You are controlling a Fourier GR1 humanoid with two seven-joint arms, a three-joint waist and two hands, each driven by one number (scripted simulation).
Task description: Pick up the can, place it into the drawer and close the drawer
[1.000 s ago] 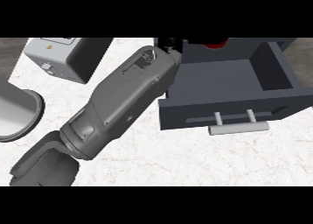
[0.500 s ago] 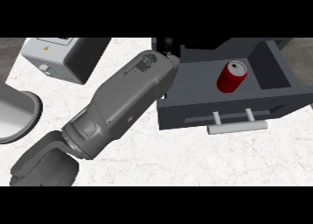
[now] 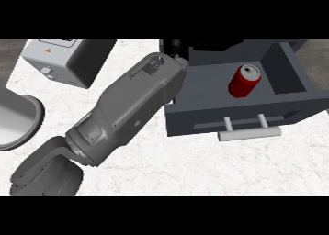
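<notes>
Red cylindrical can upright in open grey drawer, bar handle, marbled counter, hand state unclear.

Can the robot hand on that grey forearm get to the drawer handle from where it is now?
Probably yes. The drawer handle juts out over bare counter with nothing in front, but the forearm reaches past the drawer's left wall, so it must pull back first.

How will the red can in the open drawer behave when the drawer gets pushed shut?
The red can stands upright and looks tall and narrow, so a sharp push could tip it. Being round, it would probably roll once down. The drawer walls rise around it, so it should stay inside.
</notes>
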